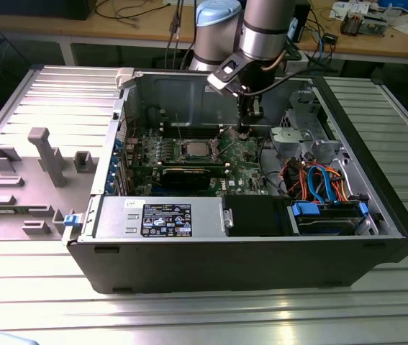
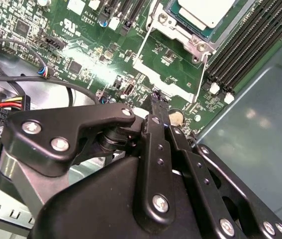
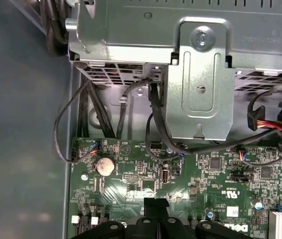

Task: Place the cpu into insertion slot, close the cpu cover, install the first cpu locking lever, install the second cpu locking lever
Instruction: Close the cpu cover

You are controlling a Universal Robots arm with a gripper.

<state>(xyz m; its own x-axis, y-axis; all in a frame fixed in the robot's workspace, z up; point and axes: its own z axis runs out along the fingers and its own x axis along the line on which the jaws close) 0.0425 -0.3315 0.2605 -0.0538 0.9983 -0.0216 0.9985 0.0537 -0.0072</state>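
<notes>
The cpu (image 1: 195, 149) (image 2: 208, 9) lies with its silver top up in the insertion slot (image 2: 196, 33) on the green board. The silvery cpu cover (image 2: 186, 31) frames it; I cannot tell whether it lies fully flat. Two thin wire levers (image 2: 141, 45) (image 2: 202, 74) stick out from the socket, unlatched. My gripper (image 1: 242, 131) (image 2: 155, 97) (image 3: 156, 202) hangs low over the board to the exterior view's right of the socket, clear of it. Its black fingers are shut with nothing between them.
Long memory slots (image 2: 260, 35) run beside the socket. A black graphics card (image 1: 189, 175) sits in front of it. A metal drive cage (image 3: 195, 84) with black cables (image 3: 155, 124) and a coin battery (image 3: 105, 165) lie near the gripper. The case walls (image 1: 139, 93) enclose everything.
</notes>
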